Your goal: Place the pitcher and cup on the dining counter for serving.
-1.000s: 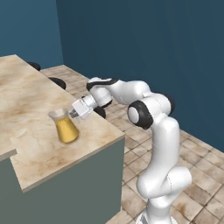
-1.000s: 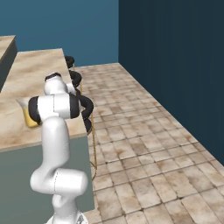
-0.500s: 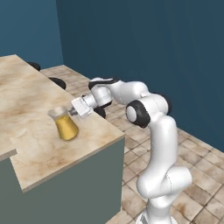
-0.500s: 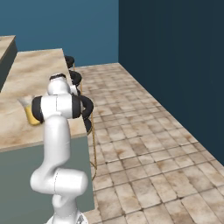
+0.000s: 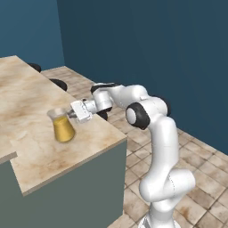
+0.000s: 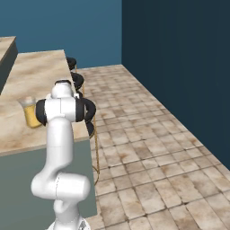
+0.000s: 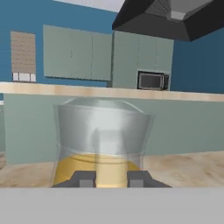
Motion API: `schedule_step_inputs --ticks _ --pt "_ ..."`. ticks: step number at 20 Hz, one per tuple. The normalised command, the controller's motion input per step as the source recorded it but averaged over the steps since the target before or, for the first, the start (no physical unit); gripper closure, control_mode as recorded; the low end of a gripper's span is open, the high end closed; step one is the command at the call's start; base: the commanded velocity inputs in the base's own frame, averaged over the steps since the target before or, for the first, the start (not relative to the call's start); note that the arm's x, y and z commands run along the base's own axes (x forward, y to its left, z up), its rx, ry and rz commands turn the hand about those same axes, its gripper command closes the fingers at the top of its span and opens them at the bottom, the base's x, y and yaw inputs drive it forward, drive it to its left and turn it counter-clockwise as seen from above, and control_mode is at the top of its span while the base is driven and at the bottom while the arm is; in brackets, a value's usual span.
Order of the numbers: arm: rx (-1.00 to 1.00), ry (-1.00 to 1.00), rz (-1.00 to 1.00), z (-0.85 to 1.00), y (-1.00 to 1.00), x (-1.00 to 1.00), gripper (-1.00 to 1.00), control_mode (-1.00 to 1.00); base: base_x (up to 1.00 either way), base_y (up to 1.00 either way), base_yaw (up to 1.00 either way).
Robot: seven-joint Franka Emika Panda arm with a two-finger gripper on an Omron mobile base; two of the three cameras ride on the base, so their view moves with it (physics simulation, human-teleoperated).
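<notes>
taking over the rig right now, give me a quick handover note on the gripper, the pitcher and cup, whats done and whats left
Gripper: closed on the pitcher; the hand view shows the two fingertips against the glass.
Pitcher: held upright over the dining counter near its front corner, yellow-orange liquid inside; it also shows behind the arm in the right base view.
Cup: can't place it from these pictures.
Done: pitcher is gripped and held over the counter.
Left: set the pitcher down, let go, back off, then find the cup and bring it over.

Pitcher (image 5: 63, 126), held by the gripper (image 5: 74, 111), has slid slightly farther in over the dining counter (image 5: 40, 151), arm reaching further.
</notes>
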Motion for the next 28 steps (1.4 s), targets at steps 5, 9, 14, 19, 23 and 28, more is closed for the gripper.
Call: schedule_step_inputs --ticks 5,9,14,19,23,28 --pt "0.00 0.03 0.00 0.00 0.00 0.00 -1.00 -1.00 0.00 0.00 0.00" --pt "0.00 0.00 -0.01 0.10 -0.17 -0.03 -1.00 -1.00 0.00 0.00 0.00" --pt "0.00 0.04 -0.02 0.36 -0.67 -0.30 -1.00 -1.00 0.00 0.00 0.00" --pt "0.00 0.08 -0.04 0.49 -0.87 -0.40 -1.00 -1.00 0.00 0.00 0.00" --pt "-0.03 0.07 -0.03 0.28 -0.77 -0.39 -1.00 -1.00 0.00 0.00 0.00" --pt "-0.11 0.02 0.00 0.00 -0.39 -0.25 -1.00 -1.00 0.00 0.00 0.00"
